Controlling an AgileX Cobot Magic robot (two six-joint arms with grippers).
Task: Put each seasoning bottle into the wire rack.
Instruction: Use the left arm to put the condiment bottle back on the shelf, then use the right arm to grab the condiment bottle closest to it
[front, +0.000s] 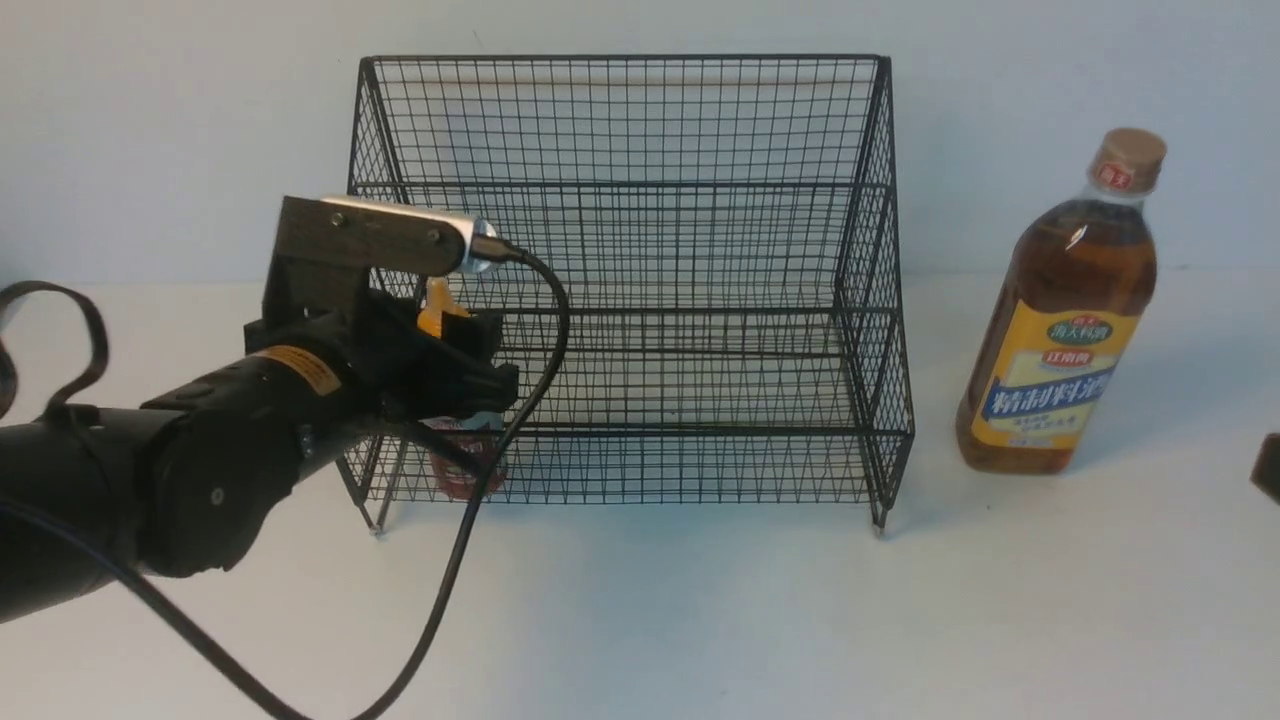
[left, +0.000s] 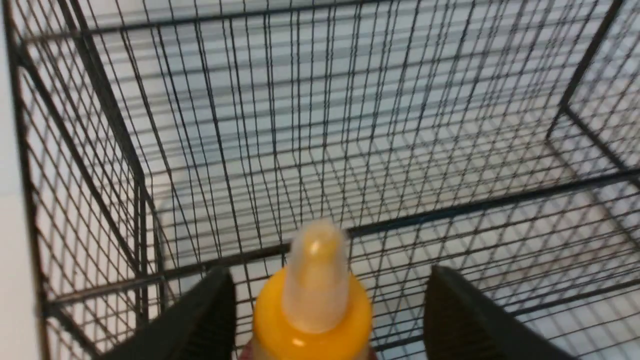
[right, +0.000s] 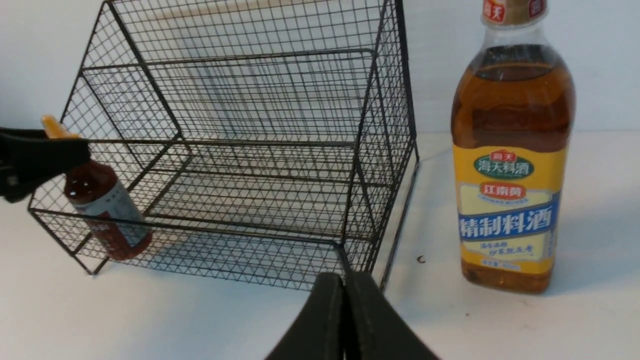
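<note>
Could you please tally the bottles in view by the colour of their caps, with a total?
Yellow-orange cap: 1, the red sauce bottle in the wire rack
Tan cap: 1, the amber bottle standing outside the rack
Total: 2
</note>
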